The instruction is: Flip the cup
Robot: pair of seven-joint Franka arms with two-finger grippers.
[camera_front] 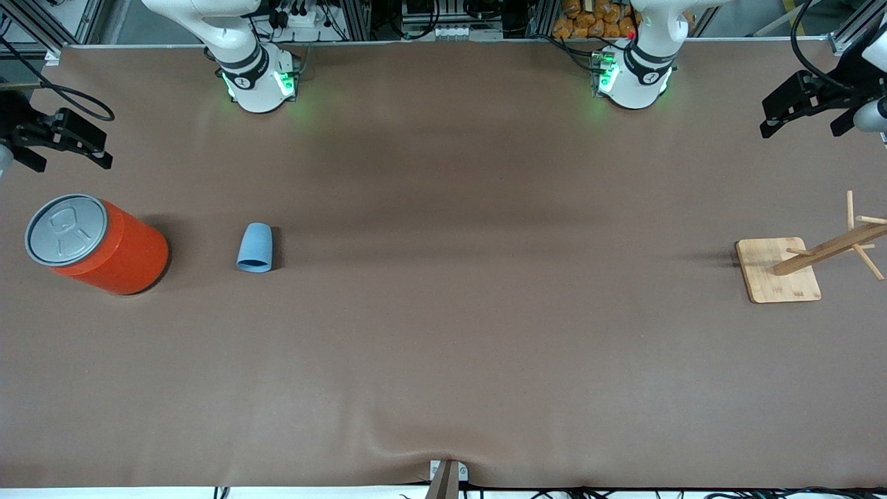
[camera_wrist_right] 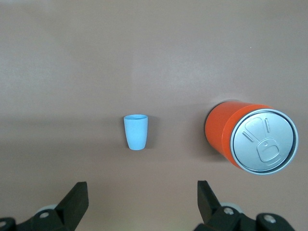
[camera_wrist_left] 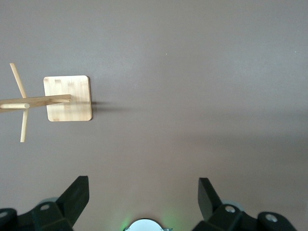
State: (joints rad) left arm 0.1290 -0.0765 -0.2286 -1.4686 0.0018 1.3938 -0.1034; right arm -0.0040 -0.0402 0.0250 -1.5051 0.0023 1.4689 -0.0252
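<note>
The light-blue cup point(camera_front: 256, 247) lies on its side on the brown table, its wider mouth toward the front camera. It sits beside the orange can, toward the table's middle. It also shows in the right wrist view point(camera_wrist_right: 135, 131), ahead of the fingers and apart from them. My right gripper point(camera_front: 66, 142) hangs open and empty over the table at the right arm's end, above the can's area; in its own view point(camera_wrist_right: 142, 192) the jaws stand wide apart. My left gripper point(camera_front: 797, 107) hangs open and empty over the left arm's end of the table, also open in its own view point(camera_wrist_left: 143, 192).
A big orange can point(camera_front: 104, 246) with a grey pull-tab lid stands upright at the right arm's end, also seen in the right wrist view point(camera_wrist_right: 250, 139). A wooden peg rack on a square base point(camera_front: 777, 270) stands at the left arm's end, seen too in the left wrist view point(camera_wrist_left: 67, 98).
</note>
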